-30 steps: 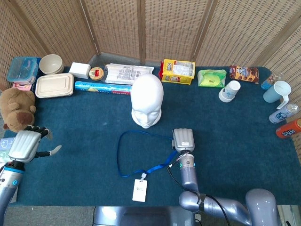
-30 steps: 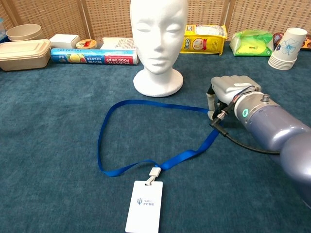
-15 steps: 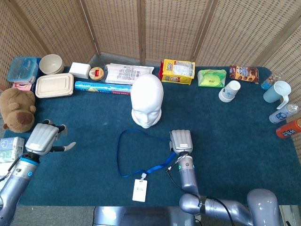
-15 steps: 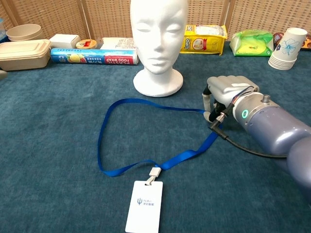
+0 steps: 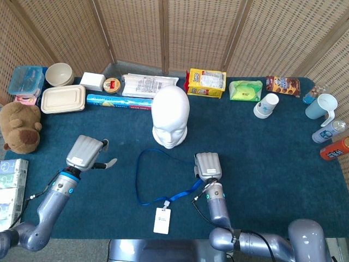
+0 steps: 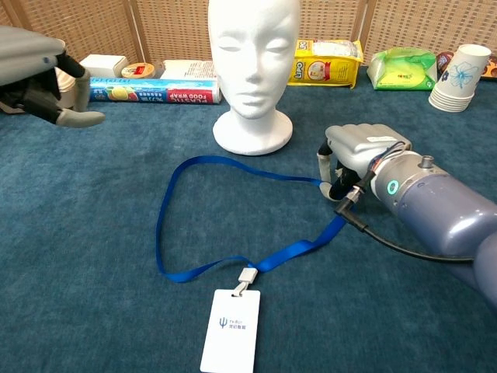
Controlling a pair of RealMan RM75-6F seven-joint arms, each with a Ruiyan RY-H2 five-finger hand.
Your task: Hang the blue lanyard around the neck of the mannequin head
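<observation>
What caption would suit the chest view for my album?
Right hand grips the blue lanyard beside the white mannequin head; left hand hovers empty.

Far beyond the hands, along the back edge, we see a yellow snack bag (image 5: pixel 206 82), a green pouch (image 5: pixel 245 90) and stacked paper cups (image 5: pixel 266 105). Left of the left hand sits a teddy bear (image 5: pixel 19 126).

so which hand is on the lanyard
The right hand: its fingers touch the blue lanyard at the strap's right end. The left hand hangs apart, off to the left.
</observation>
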